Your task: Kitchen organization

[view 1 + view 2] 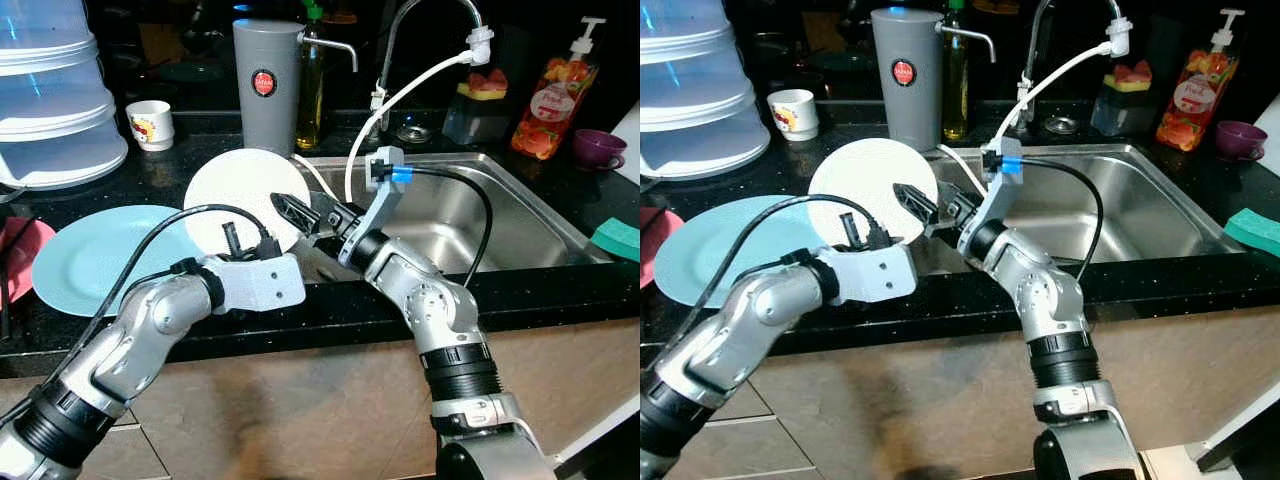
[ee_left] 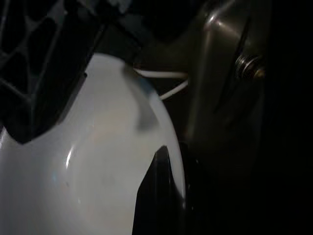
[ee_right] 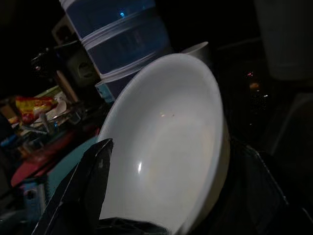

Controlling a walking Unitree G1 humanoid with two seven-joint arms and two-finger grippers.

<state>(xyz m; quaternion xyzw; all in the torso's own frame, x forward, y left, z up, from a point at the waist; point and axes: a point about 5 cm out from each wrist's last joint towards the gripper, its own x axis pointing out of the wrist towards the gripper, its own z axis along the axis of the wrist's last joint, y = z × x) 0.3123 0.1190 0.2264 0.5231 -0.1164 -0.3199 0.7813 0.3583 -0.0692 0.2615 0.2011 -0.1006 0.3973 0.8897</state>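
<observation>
A white plate (image 1: 240, 190) stands tilted on edge over the black counter, just left of the sink (image 1: 520, 215). My left gripper (image 1: 233, 240) is shut on its lower rim; one black finger (image 2: 156, 196) lies across the plate's face. My right gripper (image 1: 297, 212) reaches in from the sink side and is open around the plate's right rim, with one finger (image 3: 80, 191) over the inner face. A light blue plate (image 1: 95, 260) lies flat on the counter to the left, partly under the white one.
A grey jug (image 1: 266, 85), an oil bottle (image 1: 310, 85) and a small mug (image 1: 150, 125) stand behind. Stacked plastic containers (image 1: 50, 100) fill the back left. The tap (image 1: 400, 40) with a white hose, a soap bottle (image 1: 550, 105), a purple cup (image 1: 598, 148) and a green sponge (image 1: 617, 238) ring the sink.
</observation>
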